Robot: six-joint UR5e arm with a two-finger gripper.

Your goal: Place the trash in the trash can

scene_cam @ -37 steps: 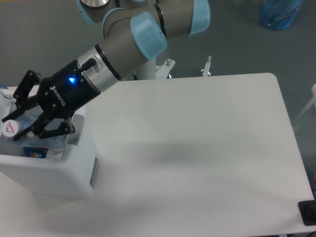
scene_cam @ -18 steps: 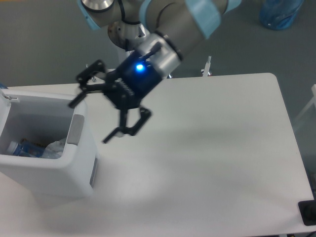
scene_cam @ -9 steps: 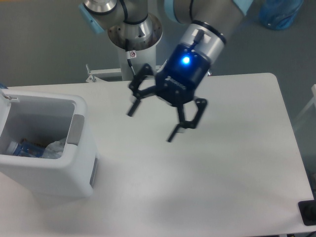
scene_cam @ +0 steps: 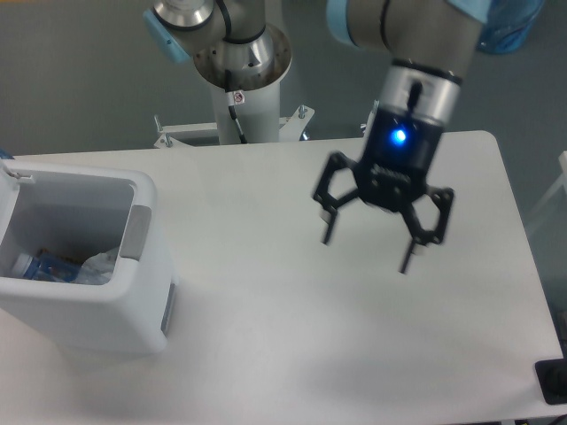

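The white trash can (scene_cam: 142,305) stands at the table's left edge, with a grey panel on its right wall. Inside it lie the trash pieces: a crushed clear bottle with a bluish label (scene_cam: 40,266) and a crumpled whitish wrapper (scene_cam: 99,264). My gripper (scene_cam: 368,251) hovers above the table right of centre, far from the can. Its black fingers (scene_cam: 326,228) are spread wide and hold nothing. A blue light glows on its body.
The arm's round base (scene_cam: 239,62) rises behind the table's far edge. A blue bag (scene_cam: 503,22) sits on the floor at the top right. A dark object (scene_cam: 553,381) juts in at the table's lower right corner.
The gripper left the bottle in the trash can, then swung right across the table, from above the can to right of centre. It has opened since, letting go of the bottle.
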